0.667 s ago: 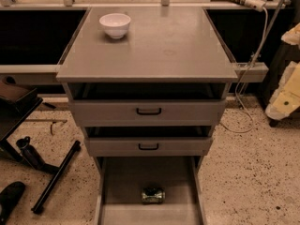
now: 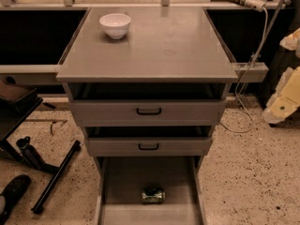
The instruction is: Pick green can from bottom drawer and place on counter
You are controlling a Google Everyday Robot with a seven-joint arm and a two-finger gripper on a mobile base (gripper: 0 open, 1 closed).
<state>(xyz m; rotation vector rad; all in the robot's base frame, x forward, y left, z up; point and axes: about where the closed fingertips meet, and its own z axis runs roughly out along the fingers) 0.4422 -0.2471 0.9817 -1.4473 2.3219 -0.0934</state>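
Observation:
The green can (image 2: 153, 195) lies on its side on the floor of the open bottom drawer (image 2: 122, 182), near the middle of the part that shows. The counter (image 2: 154, 46) is the flat grey top of the cabinet above it. My gripper is in view at the right edge. Nothing touches the can.
A white bowl (image 2: 115, 25) stands at the counter's back left. Two shallower drawers with black handles (image 2: 148, 111) (image 2: 148, 146) are slightly pulled out above the bottom drawer. My cream-white gripper is at the right edge. Black legs and a rod (image 2: 55, 177) lie on the floor at left. A cable (image 2: 243, 93) hangs at right.

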